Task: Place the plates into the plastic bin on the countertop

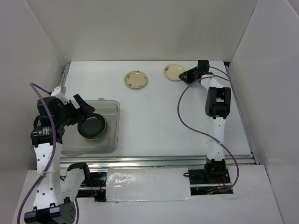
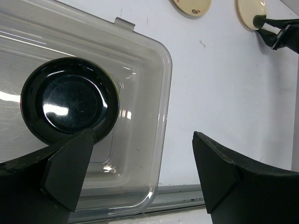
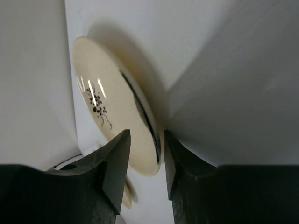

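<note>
Plate pickup at the far edge of the worktop (image 1: 163, 121), right side.
Right tool (image 3: 146, 140) straddles the rim of a cream plate (image 3: 107, 107) with dark marks, one finger on each side and the jaws narrowed close to it; whether they actually pinch the rim cannot be told. A second cream plate (image 1: 136, 79) lies flat to its left, well apart. Left tool (image 2: 143, 136) hovers over the plastic bin (image 2: 163, 93) at the worktop's left side, jaws spread wide and holding nothing. Inside the bin sits a glossy black plate (image 2: 70, 100), with a lime-green rim (image 1: 103, 128) showing beneath it.
</note>
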`<state>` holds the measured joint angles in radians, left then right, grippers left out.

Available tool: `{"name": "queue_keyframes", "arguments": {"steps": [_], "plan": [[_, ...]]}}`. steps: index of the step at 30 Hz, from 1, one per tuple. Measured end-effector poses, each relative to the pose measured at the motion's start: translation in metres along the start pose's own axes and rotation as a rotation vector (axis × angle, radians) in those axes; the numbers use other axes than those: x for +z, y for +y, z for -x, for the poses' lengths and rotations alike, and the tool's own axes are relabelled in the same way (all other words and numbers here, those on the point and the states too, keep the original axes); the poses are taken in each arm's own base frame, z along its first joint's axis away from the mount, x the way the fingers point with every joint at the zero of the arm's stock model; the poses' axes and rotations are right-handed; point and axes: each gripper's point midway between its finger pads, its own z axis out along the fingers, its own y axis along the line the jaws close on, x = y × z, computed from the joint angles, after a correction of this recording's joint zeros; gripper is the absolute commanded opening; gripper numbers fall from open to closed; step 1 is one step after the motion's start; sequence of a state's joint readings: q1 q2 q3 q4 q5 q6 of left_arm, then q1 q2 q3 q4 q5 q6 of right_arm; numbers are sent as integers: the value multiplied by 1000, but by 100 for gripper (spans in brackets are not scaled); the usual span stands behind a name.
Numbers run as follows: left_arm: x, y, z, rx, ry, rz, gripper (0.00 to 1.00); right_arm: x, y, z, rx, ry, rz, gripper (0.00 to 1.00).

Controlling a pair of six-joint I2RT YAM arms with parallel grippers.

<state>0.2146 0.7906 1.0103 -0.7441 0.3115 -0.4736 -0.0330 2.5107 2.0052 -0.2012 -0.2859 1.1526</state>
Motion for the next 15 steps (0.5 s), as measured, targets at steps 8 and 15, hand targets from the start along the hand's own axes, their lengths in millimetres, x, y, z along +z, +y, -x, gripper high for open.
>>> {"name": "queue_keyframes", "arguments": {"steps": [8, 15], "plan": [[4, 3, 3, 4, -6, 18, 99, 8, -7, 6, 5, 2, -59, 0], [18, -22, 7, 10, 67, -71, 99, -62, -34, -13, -179, -53, -209, 0]]}}
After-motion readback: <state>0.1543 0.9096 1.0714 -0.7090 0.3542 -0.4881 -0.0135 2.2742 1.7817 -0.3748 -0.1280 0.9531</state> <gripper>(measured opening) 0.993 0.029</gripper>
